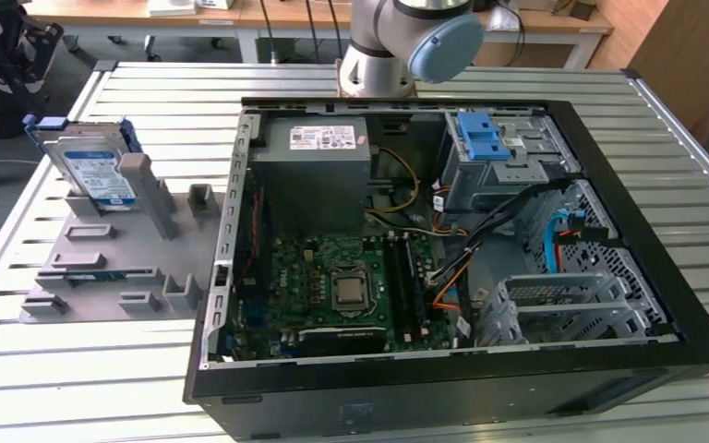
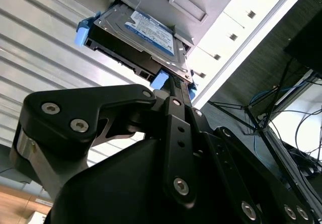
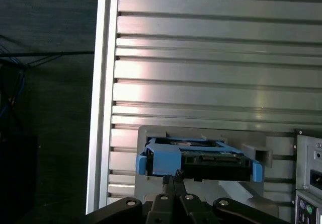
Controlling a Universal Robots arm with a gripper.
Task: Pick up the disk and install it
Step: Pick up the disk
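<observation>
Slatted metal table (image 1: 84,369) | disk (image 1: 93,171) upright, partly hidden by grey fixture (image 1: 108,268) | gripper (image 3: 173,176) closed, empty

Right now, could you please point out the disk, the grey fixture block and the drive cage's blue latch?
Disk (image 1: 90,173): exterior view, on its label face.
Grey fixture block (image 1: 133,254): exterior view, on its bare base plate.
Blue latch (image 1: 484,138): exterior view, on its middle.

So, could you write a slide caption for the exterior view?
Open computer case on the slatted table; the disk sits in the grey fixture at the exterior view's left.
</observation>
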